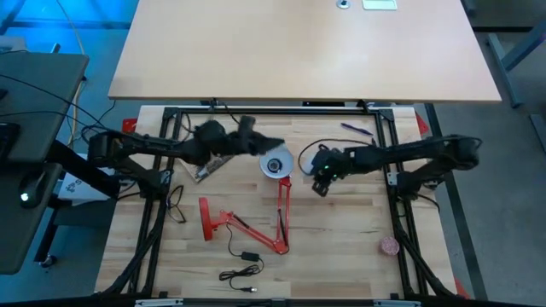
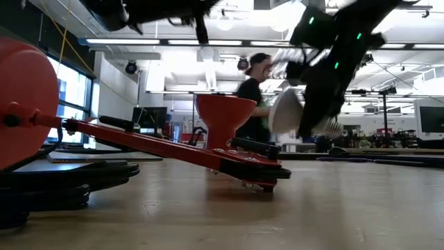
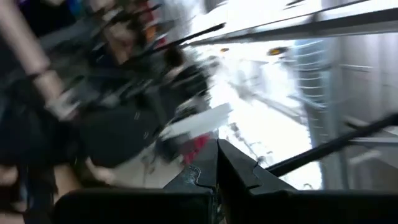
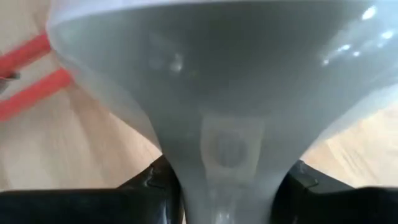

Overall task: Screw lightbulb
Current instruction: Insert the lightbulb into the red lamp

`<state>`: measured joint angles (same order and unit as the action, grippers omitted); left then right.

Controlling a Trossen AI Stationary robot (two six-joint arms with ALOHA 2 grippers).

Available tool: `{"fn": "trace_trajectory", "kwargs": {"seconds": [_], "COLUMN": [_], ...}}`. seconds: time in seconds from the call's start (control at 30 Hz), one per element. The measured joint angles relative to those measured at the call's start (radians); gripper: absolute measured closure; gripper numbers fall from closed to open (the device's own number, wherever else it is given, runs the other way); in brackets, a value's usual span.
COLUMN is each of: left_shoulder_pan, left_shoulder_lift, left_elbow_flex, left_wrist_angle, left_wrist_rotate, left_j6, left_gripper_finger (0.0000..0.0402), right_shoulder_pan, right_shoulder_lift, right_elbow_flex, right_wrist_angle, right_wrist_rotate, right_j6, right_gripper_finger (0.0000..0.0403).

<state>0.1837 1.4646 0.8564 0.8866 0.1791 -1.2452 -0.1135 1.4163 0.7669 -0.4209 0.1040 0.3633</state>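
White, one lightbulb (image 4: 230, 93) clamped in right gripper (image 1: 321, 181); left gripper (image 1: 275, 145) pinched together.

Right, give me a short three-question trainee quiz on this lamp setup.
1. True or false: the right hand grips the lightbulb by its narrow neck.
2. What colour are the lamp arms? A) blue B) red C) green
3. Which hand is next to the lamp shade and holds nothing?

Key: 1 true; 2 B; 3 the left hand, fingers shut.
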Motion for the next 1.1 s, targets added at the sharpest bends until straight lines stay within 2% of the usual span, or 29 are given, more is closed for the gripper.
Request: {"fn": "trace_trajectory", "kwargs": {"seconds": [0.1, 0.2, 0.37, 0.5, 0.6, 0.77, 0.87, 1.0, 1.1], "left_shoulder_pan": [0.033, 0.071, 0.121, 0.133, 0.117, 0.093, 0.091, 0.092, 0.095], "left_shoulder_lift": [-0.069, -0.154, -0.258, -0.276, -0.276, -0.275, -0.278, -0.276, -0.28], "left_elbow_flex": [0.0, 0.0, 0.001, 0.001, 0.001, 0.046, 0.117, 0.206, 0.254], "left_wrist_angle": [0.001, 0.003, -0.051, -0.214, -0.231, -0.279, -0.407, -0.582, -0.642], "left_wrist_rotate": [0.009, 0.025, 0.009, 0.004, 0.03, 0.112, 0.149, 0.228, 0.239], "left_j6": [0.067, 0.18, 0.376, 0.435, 0.446, 0.564, 0.657, 0.783, 0.867], "left_gripper_finger": [0.0402, 0.0402, 0.0398, 0.0361, 0.031, 0.0216, 0.0175, 0.0147, 0.0141], "right_shoulder_pan": [0.006, 0.006, -0.012, -0.034, -0.042, -0.045, -0.045, -0.049, -0.051], "right_shoulder_lift": [-0.122, -0.249, -0.306, -0.235, -0.16, -0.03, 0.035, 0.113, 0.16], "right_elbow_flex": [0.032, 0.097, 0.191, 0.243, 0.32, 0.478, 0.574, 0.685, 0.755], "right_wrist_angle": [-0.106, -0.09, 0.166, 0.502, 0.666, 0.665, 0.66, 0.623, 0.62], "right_wrist_rotate": [0.025, 0.06, 0.132, 0.123, 0.055, -0.094, -0.152, -0.181, -0.22], "right_j6": [0.04, 0.109, 0.171, 0.183, 0.194, 0.172, 0.132, 0.085, 0.09], "right_gripper_finger": [0.0254, 0.0254, 0.0254, 0.0254, 0.0254, 0.0254, 0.0254, 0.0254, 0.0254]}}
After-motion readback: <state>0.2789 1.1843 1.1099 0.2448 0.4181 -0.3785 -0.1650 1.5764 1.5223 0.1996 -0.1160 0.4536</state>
